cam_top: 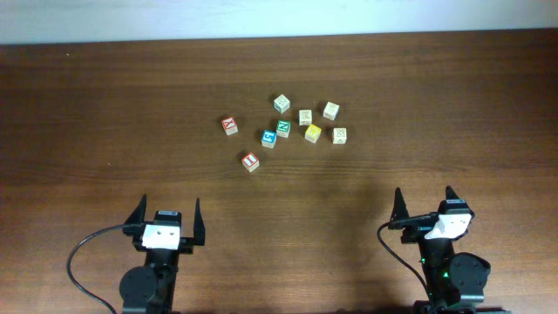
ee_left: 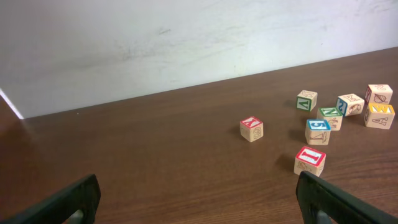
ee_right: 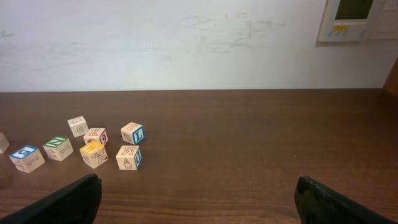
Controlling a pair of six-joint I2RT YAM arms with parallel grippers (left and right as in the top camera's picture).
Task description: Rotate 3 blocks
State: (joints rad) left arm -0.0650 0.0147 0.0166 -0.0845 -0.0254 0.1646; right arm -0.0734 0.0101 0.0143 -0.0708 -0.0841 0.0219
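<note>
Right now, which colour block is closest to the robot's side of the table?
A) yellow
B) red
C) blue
B: in the overhead view one red-topped block lies nearest the robot's edge, with the blue block and yellow block farther back.

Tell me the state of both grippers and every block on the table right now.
left gripper: open, empty.
right gripper: open, empty.
blue block: flat on the table, untouched.
yellow block: flat on the table, untouched.
pale blocks: all flat, untouched.
green blocks: both flat, untouched.
red blocks: both flat, untouched.
</note>
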